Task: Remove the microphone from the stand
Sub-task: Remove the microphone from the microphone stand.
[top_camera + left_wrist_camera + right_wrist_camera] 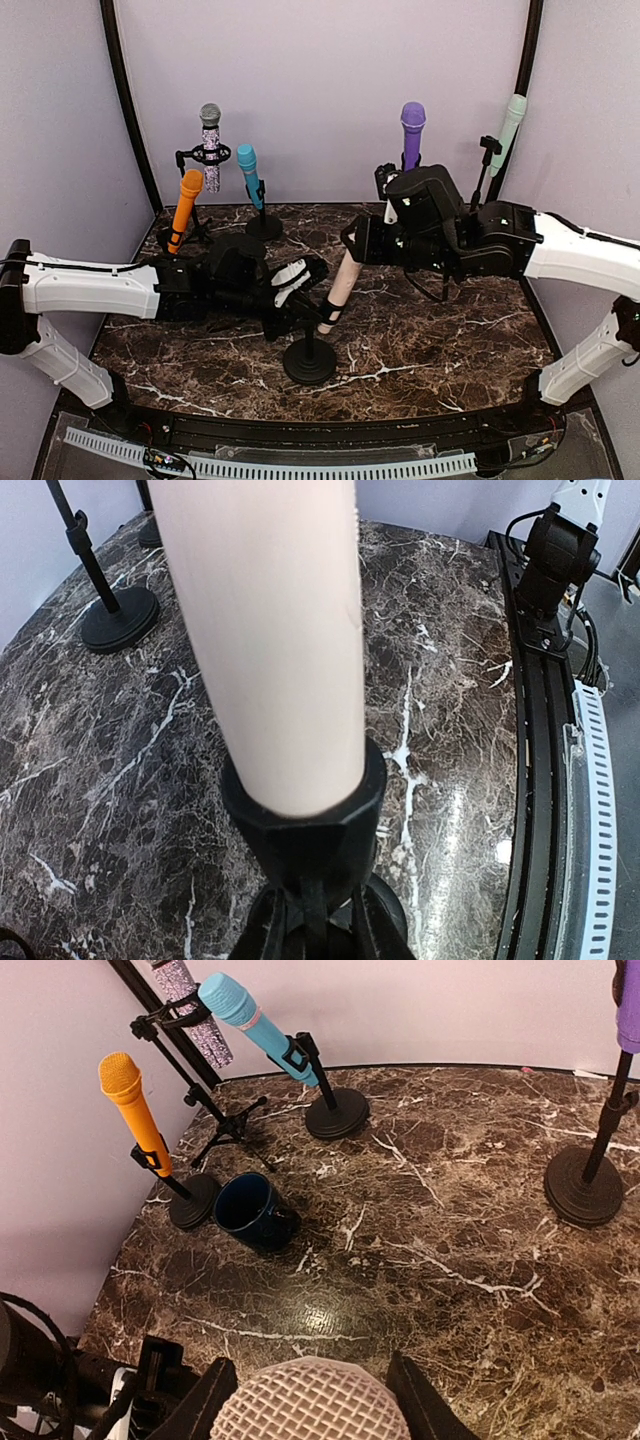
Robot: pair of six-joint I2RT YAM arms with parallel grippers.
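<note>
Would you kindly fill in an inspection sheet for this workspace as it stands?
Surface: dark marble table, nothing spilled seen.
Job's things: cream microphone tilted in the clip of its round-based stand.
Clutter: orange microphone, glitter microphone, teal microphone, purple microphone, mint microphone, each on a stand; blue mug.
Grippers: left gripper shut on the stand under the clip; right gripper shut on the cream microphone's mesh head.
Cables: black cables by the right arm's base.
Surroundings: lilac walls, black frame poles.

The microphone [340, 285] sits in its stand [309, 362] near the table's [450, 340] front middle, a mug [252, 1210] behind-left.
</note>
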